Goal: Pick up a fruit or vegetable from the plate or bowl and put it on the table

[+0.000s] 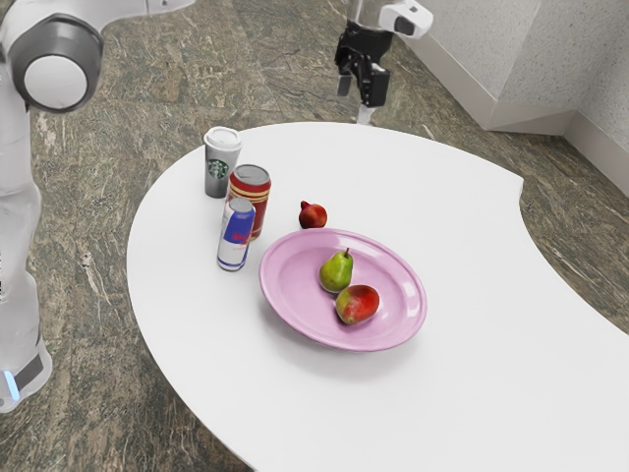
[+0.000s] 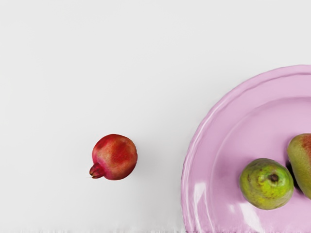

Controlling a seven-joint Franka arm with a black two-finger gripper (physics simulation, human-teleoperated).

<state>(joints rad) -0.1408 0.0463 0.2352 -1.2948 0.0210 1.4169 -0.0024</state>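
Brown-grey stone floor [image 1: 128, 123] is around the white table [image 1: 472, 295]. On this table stands one pink plate [image 1: 403, 320]. The black gripper [image 1: 360, 98] is raised and released, its two fingers standing apart. At the exterior view's left side of the plate are upright the lidded cup [image 1: 222, 162], the red can [image 1: 257, 202] and the slim blue-silver can [image 1: 236, 234], near each other. On the plate lie the mango [image 1: 358, 305] and, just beside it, the green pear [image 1: 336, 272]. The pomegranate [image 2: 115, 156] rests on the table, apart from the plate.
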